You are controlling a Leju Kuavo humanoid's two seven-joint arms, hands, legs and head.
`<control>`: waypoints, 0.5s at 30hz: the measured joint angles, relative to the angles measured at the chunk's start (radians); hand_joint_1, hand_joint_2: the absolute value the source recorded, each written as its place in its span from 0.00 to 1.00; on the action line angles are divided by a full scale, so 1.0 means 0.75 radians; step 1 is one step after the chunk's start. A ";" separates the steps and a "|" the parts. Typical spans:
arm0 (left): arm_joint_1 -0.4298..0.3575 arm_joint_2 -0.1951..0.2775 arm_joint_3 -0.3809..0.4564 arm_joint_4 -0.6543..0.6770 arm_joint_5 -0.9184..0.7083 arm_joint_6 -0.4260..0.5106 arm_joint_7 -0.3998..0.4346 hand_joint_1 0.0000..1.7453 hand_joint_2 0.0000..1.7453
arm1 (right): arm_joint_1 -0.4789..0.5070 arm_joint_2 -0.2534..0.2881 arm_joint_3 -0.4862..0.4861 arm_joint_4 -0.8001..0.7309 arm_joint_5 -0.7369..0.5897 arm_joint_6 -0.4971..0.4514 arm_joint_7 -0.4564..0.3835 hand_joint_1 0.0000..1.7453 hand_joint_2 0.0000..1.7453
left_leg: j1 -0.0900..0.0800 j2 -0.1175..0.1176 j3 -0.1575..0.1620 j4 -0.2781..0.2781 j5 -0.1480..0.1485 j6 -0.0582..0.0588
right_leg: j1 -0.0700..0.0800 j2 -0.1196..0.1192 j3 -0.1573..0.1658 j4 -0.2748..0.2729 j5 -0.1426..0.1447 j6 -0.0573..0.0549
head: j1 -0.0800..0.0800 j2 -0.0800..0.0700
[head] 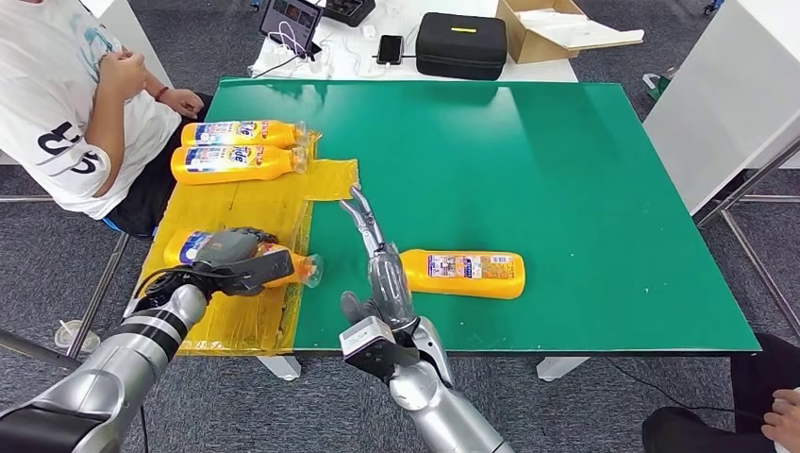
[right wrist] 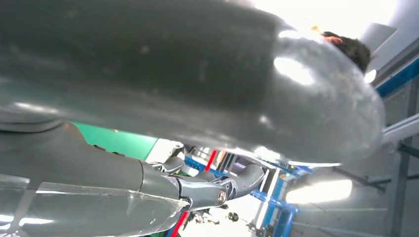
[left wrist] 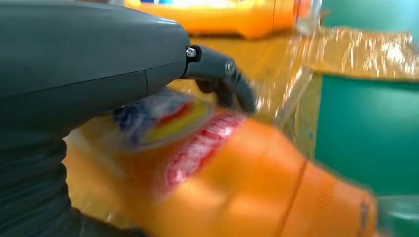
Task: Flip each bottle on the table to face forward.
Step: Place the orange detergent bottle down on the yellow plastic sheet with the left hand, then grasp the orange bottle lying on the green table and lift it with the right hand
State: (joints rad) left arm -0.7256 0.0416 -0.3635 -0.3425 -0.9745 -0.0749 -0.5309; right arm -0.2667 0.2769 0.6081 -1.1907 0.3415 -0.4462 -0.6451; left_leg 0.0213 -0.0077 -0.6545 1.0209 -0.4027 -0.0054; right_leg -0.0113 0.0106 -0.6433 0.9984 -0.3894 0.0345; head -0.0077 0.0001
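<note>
Bottle [head: 283, 265] at eight o'clock on the bench [head: 566, 189] lies on yellow film [head: 236, 203] — the left robot hand [head: 236, 257] wraps it, probably to roll its label forward. Right robot hand [head: 373, 245] hovers open, holding nothing, beside another bottle [head: 462, 274].

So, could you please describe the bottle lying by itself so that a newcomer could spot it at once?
Start at the green table. Near its front edge, just beside the right hand, lies an orange bottle on its side. It alone rests on bare green; the others lie on yellow plastic sheet.
</note>
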 joint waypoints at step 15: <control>0.013 -0.001 -0.004 0.011 0.032 -0.096 -0.056 0.00 0.00 | -0.009 0.004 0.001 0.072 -0.034 0.050 -0.003 0.00 0.00 | 0.000 -0.001 0.001 0.000 0.000 0.000 | 0.000 0.000 0.002 0.000 0.000 0.000 | 0.000 0.000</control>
State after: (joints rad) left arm -0.7155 0.0407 -0.3667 -0.3342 -0.9502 -0.1471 -0.5726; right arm -0.2731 0.2800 0.6088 -1.1363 0.3157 -0.4086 -0.6475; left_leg 0.0213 -0.0083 -0.6540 1.0208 -0.4025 -0.0055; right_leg -0.0114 0.0104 -0.6420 0.9984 -0.3895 0.0345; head -0.0076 0.0000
